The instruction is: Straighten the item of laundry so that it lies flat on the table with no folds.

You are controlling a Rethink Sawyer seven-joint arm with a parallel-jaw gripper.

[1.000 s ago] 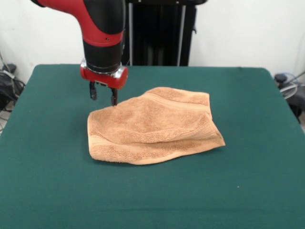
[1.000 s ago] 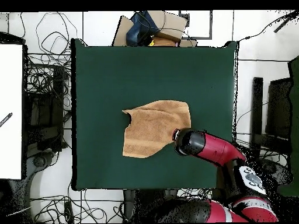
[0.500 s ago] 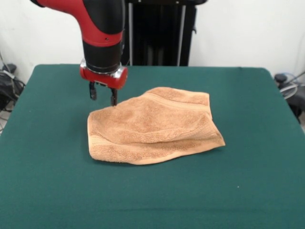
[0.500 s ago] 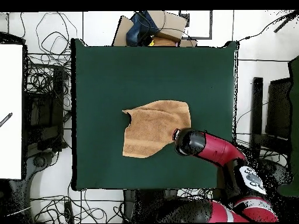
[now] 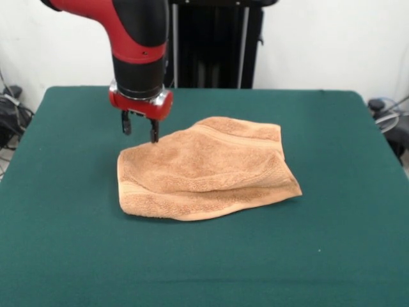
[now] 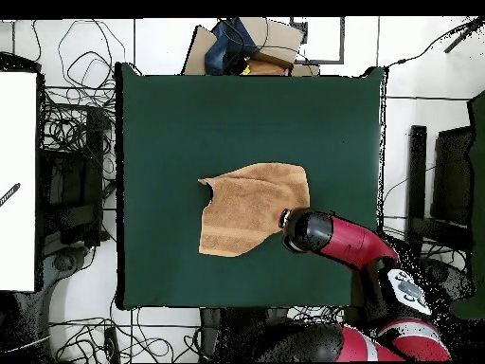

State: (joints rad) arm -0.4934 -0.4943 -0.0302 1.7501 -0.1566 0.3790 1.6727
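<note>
— At the towel's [image 5: 204, 167] far corner: where did you stand?
— My gripper [image 5: 140, 130] hung just above it, fingers fully spread, holding nothing.
— And the cloth?
— Rumpled mid-table [image 5: 332, 256], stretching away sideways from my jaws.

An orange-tan terry towel [image 5: 204, 169] lies rumpled near the middle of the dark green table [image 5: 332, 256], folded over itself with a thick doubled edge toward six o'clock in the front view. A woven band stripe crosses its top layer toward one o'clock. Its far-left corner, at ten o'clock, seems slightly raised.
</note>
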